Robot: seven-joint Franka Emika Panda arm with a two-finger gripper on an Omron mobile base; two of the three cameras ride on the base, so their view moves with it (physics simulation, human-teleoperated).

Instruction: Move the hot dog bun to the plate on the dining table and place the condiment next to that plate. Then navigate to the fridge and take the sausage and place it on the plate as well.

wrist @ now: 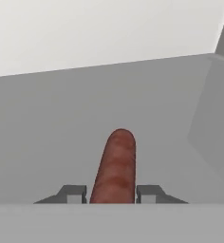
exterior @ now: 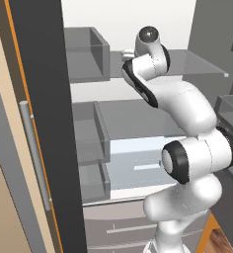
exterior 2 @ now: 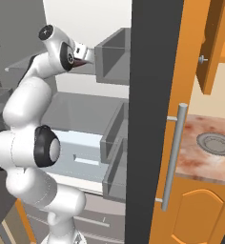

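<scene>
End effector [wrist: 112, 193] at the sausage [wrist: 115, 166] in the fridge [exterior: 138, 123]
Fingertips [wrist: 74, 193] are at both flanks, not yet clamped on it; the sausage lies on a grey shelf [wrist: 47, 142].

The sausage [wrist: 115, 166], a short dark red-brown cylinder with a rounded end, is lying lengthwise on a pale grey shelf [wrist: 47, 142] inside the open fridge [exterior: 39, 123], pointing toward the back wall.

The white arm rises from the base, folds at its dark elbow and reaches up and far. The gripper [wrist: 112, 194] points forward, its jaws open with the sausage [wrist: 115, 166] between them.
</scene>
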